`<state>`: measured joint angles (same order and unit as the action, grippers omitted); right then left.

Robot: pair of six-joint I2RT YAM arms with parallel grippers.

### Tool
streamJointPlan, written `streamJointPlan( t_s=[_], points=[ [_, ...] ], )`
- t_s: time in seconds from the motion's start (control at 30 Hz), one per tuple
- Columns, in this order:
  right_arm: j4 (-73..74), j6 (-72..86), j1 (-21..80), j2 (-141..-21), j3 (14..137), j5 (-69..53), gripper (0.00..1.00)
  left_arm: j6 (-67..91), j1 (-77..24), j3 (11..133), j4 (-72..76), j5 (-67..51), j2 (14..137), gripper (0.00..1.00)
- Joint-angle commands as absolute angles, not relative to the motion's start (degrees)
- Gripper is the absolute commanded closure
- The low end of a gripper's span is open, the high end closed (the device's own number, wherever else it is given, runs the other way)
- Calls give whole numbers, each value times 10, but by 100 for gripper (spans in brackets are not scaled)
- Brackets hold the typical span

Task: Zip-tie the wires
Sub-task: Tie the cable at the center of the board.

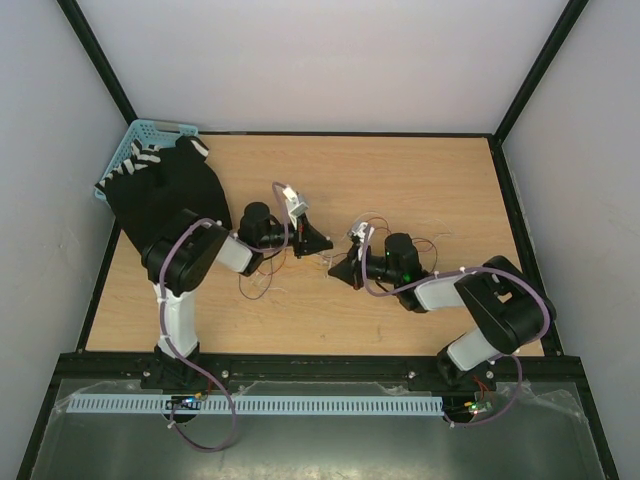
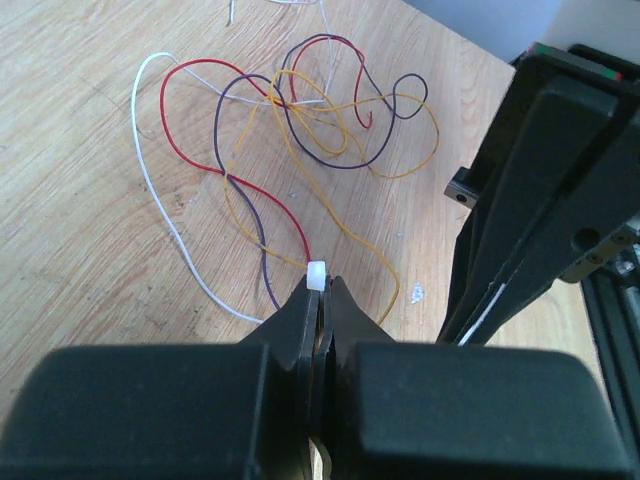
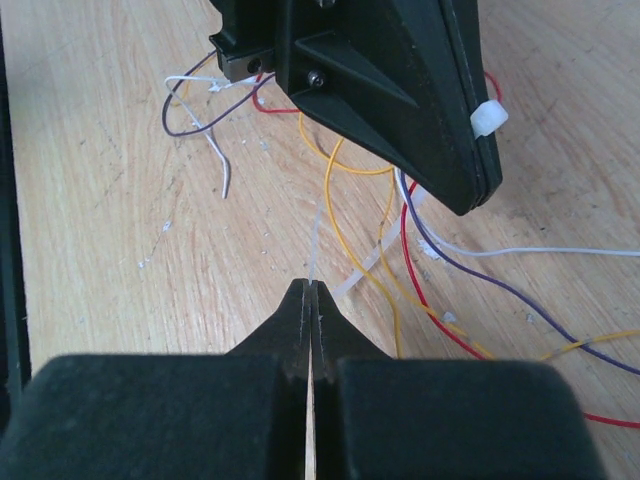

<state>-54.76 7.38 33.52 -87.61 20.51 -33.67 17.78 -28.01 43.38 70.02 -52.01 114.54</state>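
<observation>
my left gripper (image 2: 320, 292) has its jaws pressed together, and the small white head of the zip tie (image 2: 317, 274) pokes out right at the tips, pinched there. seen from the right wrist camera, that same head shows as a white nub on the right edge of the left gripper, in the upper right of the frame.

my right gripper (image 3: 311, 295) is closed too, at lower centre of its own view, nipping a thin pale strip that runs down between the fingers and rises a little above the tips. i take this for the tie's tail. a wider translucent length of strip slants from just right of those tips up toward the left gripper, crossing a yellow strand. i cannot tell whether it loops around anything.

the wires (image 2: 283, 100) lie loose on the table (image 2: 80, 200), filling the upper middle of the left wrist frame in open curls of red, purple, yellow and white. a red, a purple and a yellow strand run down to just beside the left fingertips (touching or not, i can't say).

from the top camera the two grippers sit nearly tip to tip near the centre of the frame, faint wire loops around them. a blue basket (image 1: 150, 130) sits in the upper left.
</observation>
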Motion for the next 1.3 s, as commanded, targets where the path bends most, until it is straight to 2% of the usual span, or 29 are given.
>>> streamJointPlan(
  t_s=[0.0,0.5,0.8,1.27],
  points=[
    [-497,74,328,-884,234,-393,100,98,-293,412,752,-511,1117,100],
    [-315,21,307,-858,295,-430,100,-55,-322,350,792,-475,1083,100],
    [-207,5,292,-843,339,-457,100,-88,-331,332,807,-457,1075,100],
    [-149,0,293,-847,369,-488,100,-154,-351,306,818,-414,1040,100]
  ],
)
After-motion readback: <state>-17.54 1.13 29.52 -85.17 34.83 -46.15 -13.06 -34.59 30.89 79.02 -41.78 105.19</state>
